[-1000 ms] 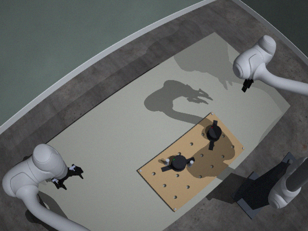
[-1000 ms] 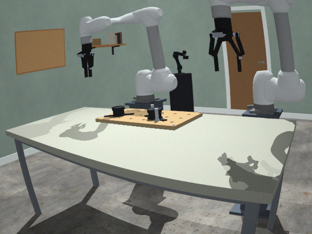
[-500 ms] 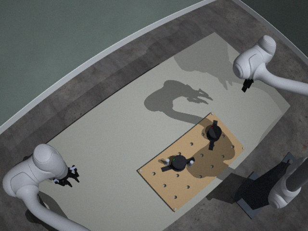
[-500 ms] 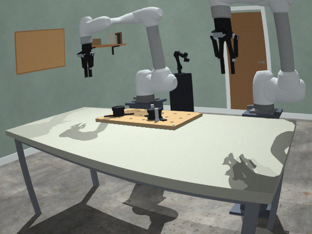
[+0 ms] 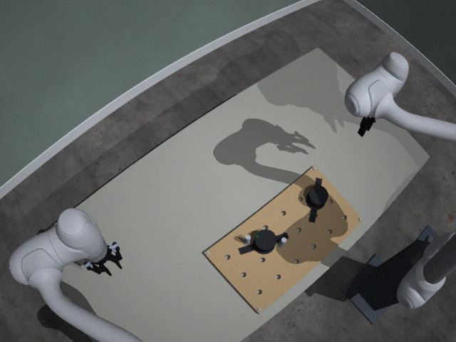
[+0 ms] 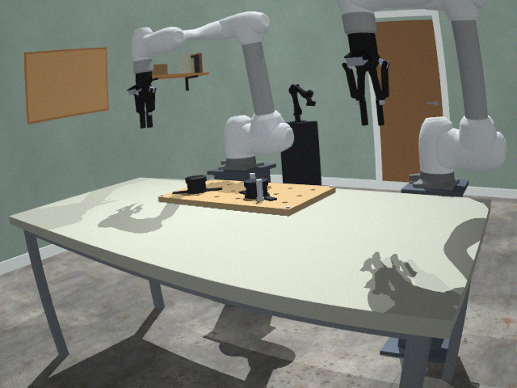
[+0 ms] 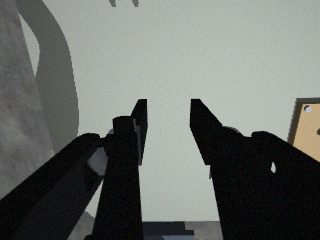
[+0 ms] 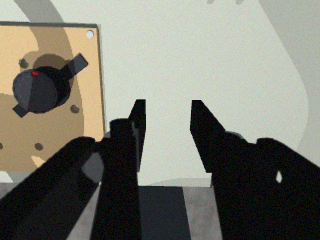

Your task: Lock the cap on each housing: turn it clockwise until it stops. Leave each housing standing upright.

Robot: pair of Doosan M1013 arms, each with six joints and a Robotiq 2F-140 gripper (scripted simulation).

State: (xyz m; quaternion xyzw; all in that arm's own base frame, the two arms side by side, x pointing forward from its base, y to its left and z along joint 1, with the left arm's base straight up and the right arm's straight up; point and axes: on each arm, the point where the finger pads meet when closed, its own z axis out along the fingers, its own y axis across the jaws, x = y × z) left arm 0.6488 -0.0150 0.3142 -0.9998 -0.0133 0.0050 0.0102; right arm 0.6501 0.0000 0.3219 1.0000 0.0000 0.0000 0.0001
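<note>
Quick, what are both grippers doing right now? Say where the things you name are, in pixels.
Left gripper [image 5: 115, 270] [image 6: 372, 124] [image 7: 168, 112]: partly open, holding nothing.
Right gripper [image 5: 362, 135] [image 6: 146, 127] [image 8: 168, 112]: partly open, holding nothing.

Green walls [image 6: 187, 137]; corkboard-like panel [image 6: 66, 85], brown door [image 6: 405, 95]. Mottled grey floor [image 6: 104, 305]. Pale table [image 5: 158, 206] [image 6: 271, 250], shadowed.

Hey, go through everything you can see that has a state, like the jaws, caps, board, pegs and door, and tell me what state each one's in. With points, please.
Left jaws [image 5: 115, 270] [image 6: 372, 124]: partly open, empty
Right jaws [image 5: 362, 135] [image 6: 145, 126]: partly open, empty
Red-marked cap [image 5: 317, 199] [image 6: 195, 179] [image 8: 37, 92]: upright, locking unclear
Green-marked cap [image 5: 266, 241] [image 6: 255, 182]: upright, locking unclear
Pegs [image 5: 247, 239] [image 6: 259, 190]: upright
Board [image 5: 235, 266] [image 6: 225, 201] [image 7: 306, 135] [image 8: 92, 90]: flat on table [image 5: 165, 221] [image 6: 313, 250] [image 7: 168, 60] [image 8: 200, 50]
Door [image 6: 409, 83]: shut
</note>
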